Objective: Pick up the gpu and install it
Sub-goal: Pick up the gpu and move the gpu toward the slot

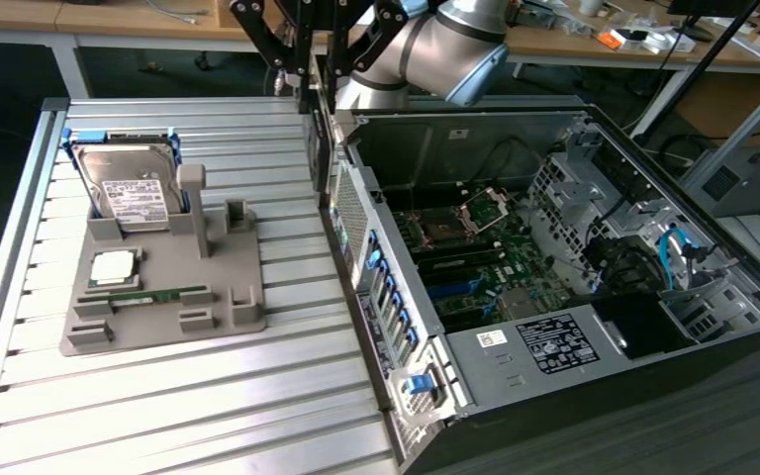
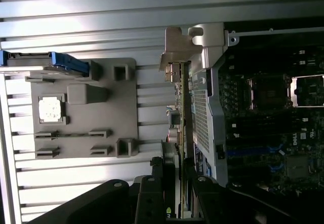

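My gripper point(image 2: 177, 169) is shut on the gpu point(image 2: 179, 107), a thin dark card seen edge-on with a silvery metal bracket point(image 2: 178, 46) at its far end. In the exterior view the gripper point(image 1: 306, 71) hangs from the arm at the back, and the gpu point(image 1: 314, 129) points down between the grey holder tray point(image 1: 169, 322) and the open computer case point(image 1: 394, 297). The card is in the air just outside the case's near wall, above the slatted table. Inside the case lies the motherboard point(image 1: 479, 252).
The grey holder tray point(image 2: 126, 97) carries a silver hard drive point(image 1: 130, 188) standing in blue rails, a processor chip point(image 1: 114, 265) and a slim green memory stick point(image 1: 155, 294). Cables and drive cages point(image 1: 671, 247) crowd the case at the exterior view's right. Desks stand behind.
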Robot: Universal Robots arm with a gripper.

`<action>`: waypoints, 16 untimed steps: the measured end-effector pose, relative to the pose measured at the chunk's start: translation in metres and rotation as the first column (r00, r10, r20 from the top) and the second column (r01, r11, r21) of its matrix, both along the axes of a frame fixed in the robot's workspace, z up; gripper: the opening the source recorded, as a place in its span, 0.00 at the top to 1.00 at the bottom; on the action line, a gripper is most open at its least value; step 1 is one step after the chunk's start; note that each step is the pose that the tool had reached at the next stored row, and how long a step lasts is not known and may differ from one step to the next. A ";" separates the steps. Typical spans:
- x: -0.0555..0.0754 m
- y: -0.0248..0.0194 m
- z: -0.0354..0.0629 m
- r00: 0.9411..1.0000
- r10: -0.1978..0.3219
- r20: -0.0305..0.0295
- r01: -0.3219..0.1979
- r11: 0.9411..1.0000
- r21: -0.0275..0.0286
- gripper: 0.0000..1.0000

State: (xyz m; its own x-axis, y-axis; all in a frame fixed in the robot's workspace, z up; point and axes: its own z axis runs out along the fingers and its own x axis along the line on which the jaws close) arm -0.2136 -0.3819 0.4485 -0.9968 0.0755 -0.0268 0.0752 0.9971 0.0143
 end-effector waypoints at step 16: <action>0.009 -0.0010 -0.0008 1.000 0.000 0.000 0.000 1.000 0.000 0.73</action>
State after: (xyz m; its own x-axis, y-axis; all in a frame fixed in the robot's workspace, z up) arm -0.2044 -0.3830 0.4477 -0.9968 0.0755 -0.0267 0.0751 0.9971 0.0142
